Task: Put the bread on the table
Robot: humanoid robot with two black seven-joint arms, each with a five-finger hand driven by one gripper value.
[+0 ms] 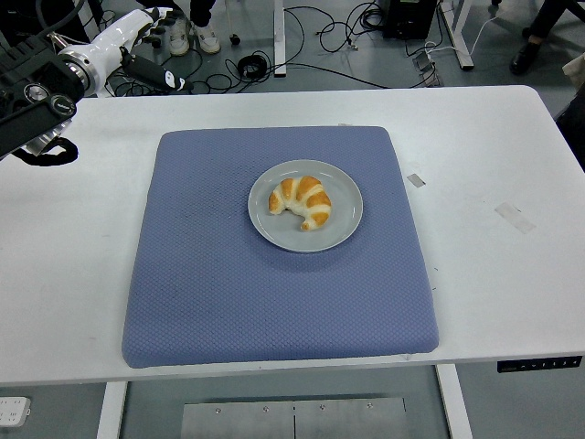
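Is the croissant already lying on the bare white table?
No, the croissant lies on the grey plate, which stands on the blue mat.
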